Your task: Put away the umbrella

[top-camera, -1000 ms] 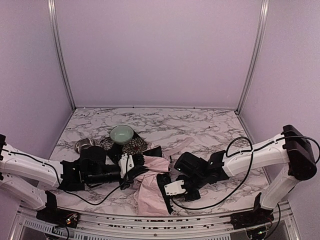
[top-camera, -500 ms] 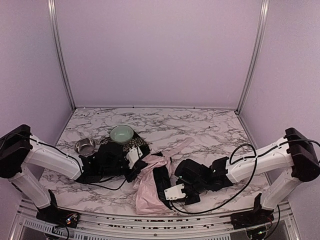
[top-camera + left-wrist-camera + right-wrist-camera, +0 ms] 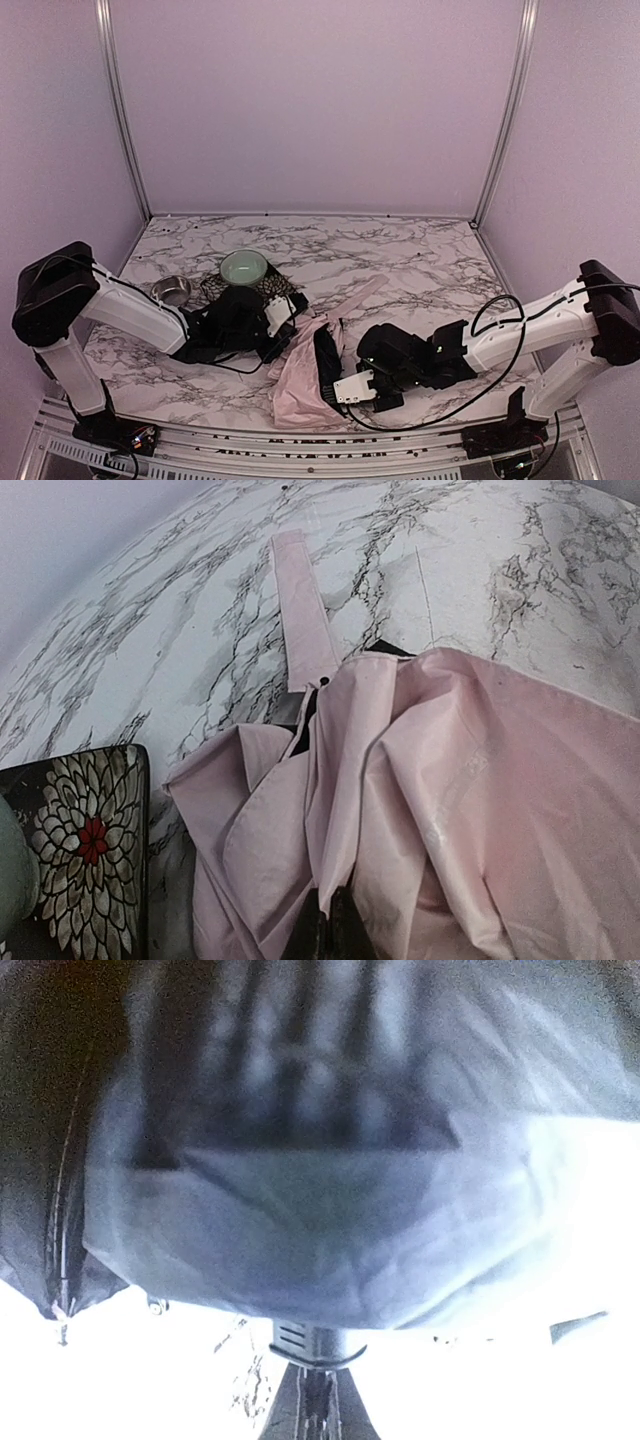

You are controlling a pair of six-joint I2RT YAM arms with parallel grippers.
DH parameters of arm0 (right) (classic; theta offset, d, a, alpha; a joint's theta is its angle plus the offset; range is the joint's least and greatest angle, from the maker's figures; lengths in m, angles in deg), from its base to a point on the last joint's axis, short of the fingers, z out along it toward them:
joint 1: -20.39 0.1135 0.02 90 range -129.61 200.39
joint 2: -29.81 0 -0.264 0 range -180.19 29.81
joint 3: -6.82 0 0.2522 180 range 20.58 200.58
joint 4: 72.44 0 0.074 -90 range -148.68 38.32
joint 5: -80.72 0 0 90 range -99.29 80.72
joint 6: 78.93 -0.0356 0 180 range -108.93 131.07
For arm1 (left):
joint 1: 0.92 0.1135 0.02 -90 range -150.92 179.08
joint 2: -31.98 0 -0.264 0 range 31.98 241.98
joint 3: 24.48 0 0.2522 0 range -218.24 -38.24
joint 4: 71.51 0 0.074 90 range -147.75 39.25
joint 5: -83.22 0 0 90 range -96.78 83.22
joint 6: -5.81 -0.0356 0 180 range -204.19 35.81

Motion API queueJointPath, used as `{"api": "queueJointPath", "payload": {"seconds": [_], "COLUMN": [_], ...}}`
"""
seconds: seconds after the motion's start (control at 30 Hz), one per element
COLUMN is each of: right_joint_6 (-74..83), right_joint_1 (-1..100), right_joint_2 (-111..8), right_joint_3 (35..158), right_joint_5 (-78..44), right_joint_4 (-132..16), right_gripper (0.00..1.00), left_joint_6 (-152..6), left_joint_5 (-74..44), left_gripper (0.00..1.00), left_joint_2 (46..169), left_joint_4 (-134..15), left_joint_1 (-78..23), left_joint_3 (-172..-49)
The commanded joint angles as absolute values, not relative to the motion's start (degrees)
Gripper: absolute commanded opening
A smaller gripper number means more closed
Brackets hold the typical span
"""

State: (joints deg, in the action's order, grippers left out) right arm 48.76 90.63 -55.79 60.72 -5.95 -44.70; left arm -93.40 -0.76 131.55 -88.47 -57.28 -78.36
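The umbrella (image 3: 298,372) lies as a crumpled heap of pale pink fabric near the table's front edge, its black lining turned up on the right side. Its long pink strap (image 3: 358,296) trails toward the back right. My left gripper (image 3: 288,335) is at the heap's upper left. In the left wrist view, the left gripper (image 3: 328,928) is shut on a fold of the pink fabric (image 3: 480,780). My right gripper (image 3: 338,386) lies low at the heap's right side. In the right wrist view, the right gripper (image 3: 318,1400) is shut at a ribbed end piece (image 3: 305,1342) under the canopy (image 3: 300,1240).
A pale green bowl (image 3: 244,267) stands on a dark floral mat (image 3: 282,288) behind the left gripper. A small steel bowl (image 3: 171,290) sits to its left. The mat (image 3: 90,840) shows at the left of the left wrist view. Lilac walls enclose three sides.
The left arm has swung round, its elbow raised, and its gripper has come down with the fabric. The heap is drawn narrower. The right gripper has stayed in place.
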Motion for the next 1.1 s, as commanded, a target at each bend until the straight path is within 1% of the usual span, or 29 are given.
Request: {"api": "queueJointPath", "payload": {"seconds": [0.0, 0.1, 0.2, 0.27, 0.43, 0.57, 0.67, 0.87, 0.9, 1.0, 1.07], "right_joint_6": [46.94, 45.81, 43.53, 41.45, 38.3, 38.47, 38.58, 40.13, 40.16, 40.4, 40.34], "right_joint_1": [91.44, 91.42, 91.42, 91.34, 91.36, 91.32, 91.32, 92.25, 92.28, 92.29, 92.29], "right_joint_2": [-55.33, -55.84, -55.41, -53.19, -47.78, -50.78, -54.89, -60.73, -61.51, -62.86, -63.16], "right_joint_3": [61.33, 61.23, 61.3, 60.29, 55.59, 56.46, 58.02, 59.79, 60.07, 59.63, 59.46], "right_joint_5": [-6.9, -7.11, -4.14, -2.86, -4.02, -3.36, -2.7, -0.88, -0.43, 0.18, 0.25], "right_joint_4": [-46.73, -48.72, -51.71, -56.72, -67.63, -65.29, -61.33, -58.32, -57.59, -56.13, -55.8], "right_gripper": [0.0, 0.0, 0.0, 0.0, 0.0, 0.0, 0.0, 0.0, 0.0, 0.0, 0.0], "left_joint_6": [-91.73, -91.09, -91.83, -91.97, -93.46, -92.79, -91.66, -92.48, -92.52, -92.75, -93.92], "left_joint_5": [-7.28, -9.95, -9.28, -9.63, -9.86, -10.11, -9.38, -6.62, -6.23, -5.14, -3.34], "left_gripper": [0.0, 0.0, 0.0, 0.0, 0.0, 0.0, 0.0, 0.0, 0.08, 0.4, 0.63], "left_joint_2": [126.63, 124.49, 126.35, 128.45, 132.14, 132.6, 131.47, 130.5, 130.16, 126.31, 122.17], "left_joint_4": [-86.12, -86.51, -86.41, -86.31, -86.31, -86.36, -86.49, -86.17, -86.07, -86.03, -86.03], "left_joint_1": [-56.82, -56.98, -57.45, -57.75, -60.67, -62.68, -62.66, -62.53, -62.28, -61.4, -60.88], "left_joint_3": [-75.43, -75.08, -75.69, -76.17, -77.15, -76.9, -76.26, -75.55, -75.35, -74.18, -73.09]}}
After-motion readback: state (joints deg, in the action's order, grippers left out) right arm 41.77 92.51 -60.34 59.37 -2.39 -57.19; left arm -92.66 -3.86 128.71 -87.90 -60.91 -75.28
